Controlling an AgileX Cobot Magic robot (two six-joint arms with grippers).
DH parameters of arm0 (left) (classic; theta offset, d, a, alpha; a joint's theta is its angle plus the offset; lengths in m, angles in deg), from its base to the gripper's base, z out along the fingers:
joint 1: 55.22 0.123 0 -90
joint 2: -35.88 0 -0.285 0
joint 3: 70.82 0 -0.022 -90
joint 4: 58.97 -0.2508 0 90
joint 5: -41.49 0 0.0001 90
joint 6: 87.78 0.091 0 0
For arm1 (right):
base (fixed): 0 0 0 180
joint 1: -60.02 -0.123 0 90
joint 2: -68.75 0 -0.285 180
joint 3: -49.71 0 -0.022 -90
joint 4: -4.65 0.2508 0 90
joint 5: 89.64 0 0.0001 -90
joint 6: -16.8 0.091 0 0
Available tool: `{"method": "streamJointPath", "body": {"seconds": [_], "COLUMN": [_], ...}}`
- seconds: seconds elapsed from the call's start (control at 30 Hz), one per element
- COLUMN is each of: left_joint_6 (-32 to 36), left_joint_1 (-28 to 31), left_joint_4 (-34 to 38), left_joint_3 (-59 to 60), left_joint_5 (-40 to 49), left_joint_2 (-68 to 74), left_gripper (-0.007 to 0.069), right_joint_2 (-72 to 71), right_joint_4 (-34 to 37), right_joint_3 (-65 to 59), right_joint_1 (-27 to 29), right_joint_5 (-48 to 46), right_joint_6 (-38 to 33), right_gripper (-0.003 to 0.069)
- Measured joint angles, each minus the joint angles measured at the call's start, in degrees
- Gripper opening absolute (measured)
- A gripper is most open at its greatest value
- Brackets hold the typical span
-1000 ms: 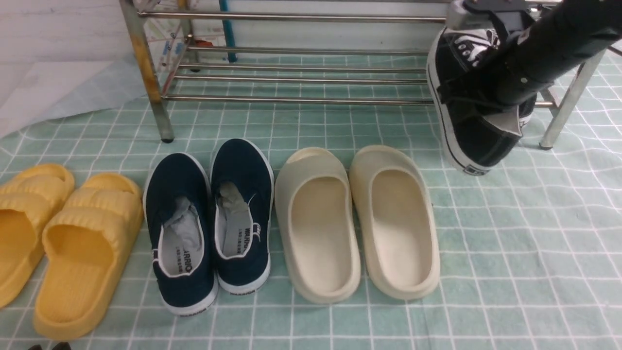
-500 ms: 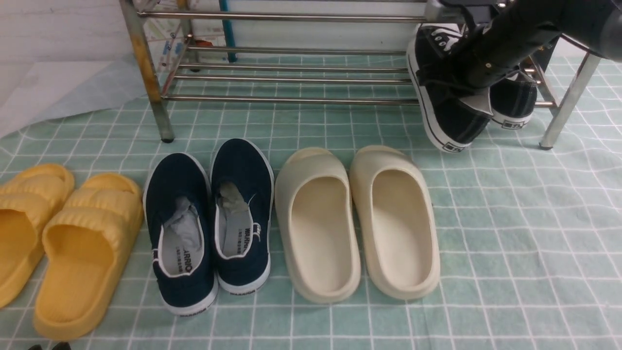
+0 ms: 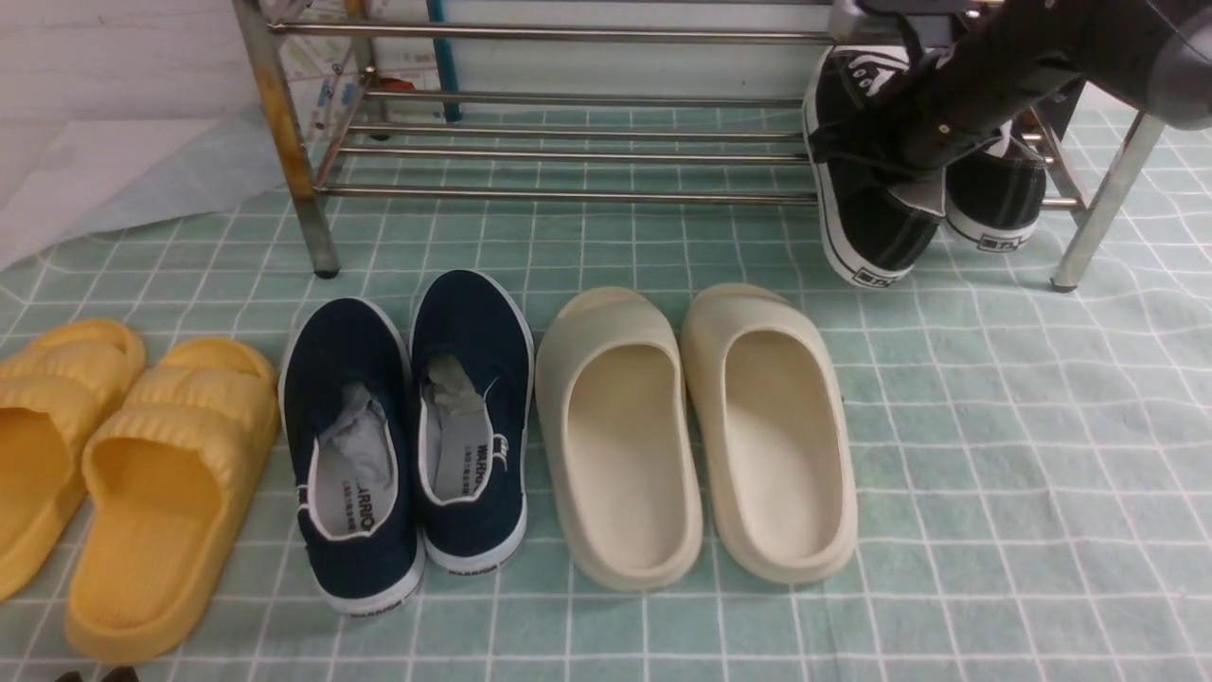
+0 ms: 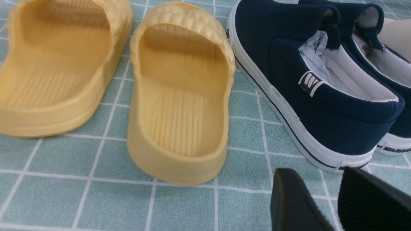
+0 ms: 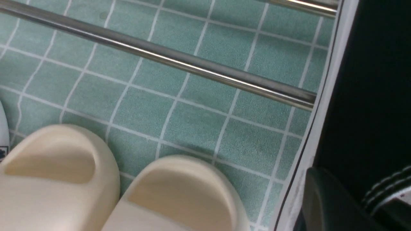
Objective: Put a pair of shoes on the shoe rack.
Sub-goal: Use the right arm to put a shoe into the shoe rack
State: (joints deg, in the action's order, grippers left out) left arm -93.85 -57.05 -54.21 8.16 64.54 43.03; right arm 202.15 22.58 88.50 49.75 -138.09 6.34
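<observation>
At the near left edge, I am keeping my left gripper (image 4: 316,175) low over the desk (image 3: 1042,493), its fingers standing spread with nothing between them. Beyond it, a row of shoes is lying on the desk's green checked cloth. From left to right I am seeing yellow slides (image 3: 156,493), navy slip-ons (image 3: 355,530) and cream slides (image 3: 630,530), their heels pointing toward me.

Farther off, on the right, my right gripper (image 3: 833,147) is pinching the left sneaker (image 3: 876,223), black with a white-edged sole. That shoe is tilting, its heel jutting out past the front rail of the silver rack (image 3: 568,197); I cannot tell whether its sole is touching the rails. The right sneaker (image 3: 999,194) is sitting just beside it, on the lower tier near the rack's right end, partly hidden by my dark right arm (image 3: 1004,76).
</observation>
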Motion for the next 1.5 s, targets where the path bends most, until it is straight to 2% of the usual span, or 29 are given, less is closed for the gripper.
{"method": "streamJointPath", "body": {"seconds": [0.43, 0.63, 0.77, 0.87, 1.1, 1.13, 1.17, 1.2, 1.3, 1.37, 1.5], "left_joint_6": [0.0, 0.0, 0.0, 0.0, 0.0, 0.0, 0.0, 0.0, 0.0, 0.0, 0.0], "left_joint_1": [0.0, 0.0, 0.0, 0.0, 0.0, 0.0, 0.0, 0.0, 0.0, 0.0, 0.0], "left_joint_4": [0.0, 0.0, 0.0, 0.0, 0.0, 0.0, 0.0, 0.0, 0.0, 0.0, 0.0], "left_joint_3": [0.0, 0.0, 0.0, 0.0, 0.0, 0.0, 0.0, 0.0, 0.0, 0.0, 0.0], "left_joint_5": [0.0, 0.0, 0.0, 0.0, 0.0, 0.0, 0.0, 0.0, 0.0, 0.0, 0.0], "left_joint_2": [0.0, 0.0, 0.0, 0.0, 0.0, 0.0, 0.0, 0.0, 0.0, 0.0, 0.0], "left_gripper": [0.0238, 0.0238, 0.0238, 0.0238, 0.0238, 0.0238, 0.0238, 0.0238, 0.0238, 0.0238, 0.0238], "right_joint_2": [0.8, 1.1, 1.8, 1.9, 1.6, 1.6, 1.0, 0.6, -1.4, -2.9, -5.8], "right_joint_4": [-1.9, -2.2, -2.2, -2.2, -1.0, -1.0, -0.3, 0.0, 0.4, 0.7, 1.9], "right_joint_3": [0.9, 0.9, 1.3, 1.5, 6.1, 6.2, 7.4, 8.0, 9.0, 9.3, 9.4], "right_joint_1": [0.6, 0.5, 0.5, 0.5, 0.5, 0.5, 0.5, 0.5, 0.5, 0.5, 0.5], "right_joint_5": [5.9, 6.2, 7.8, 9.4, 5.9, 5.6, 3.6, 2.3, -1.9, -5.6, -9.6], "right_joint_6": [-6.1, -6.3, -5.8, -5.6, -5.1, -5.1, -4.9, -4.7, -3.7, -3.7, -3.6], "right_gripper": [0.002, 0.0028, 0.006, 0.0139, 0.0416, 0.0416, 0.0456, 0.0464, 0.0461, 0.0433, 0.0307]}}
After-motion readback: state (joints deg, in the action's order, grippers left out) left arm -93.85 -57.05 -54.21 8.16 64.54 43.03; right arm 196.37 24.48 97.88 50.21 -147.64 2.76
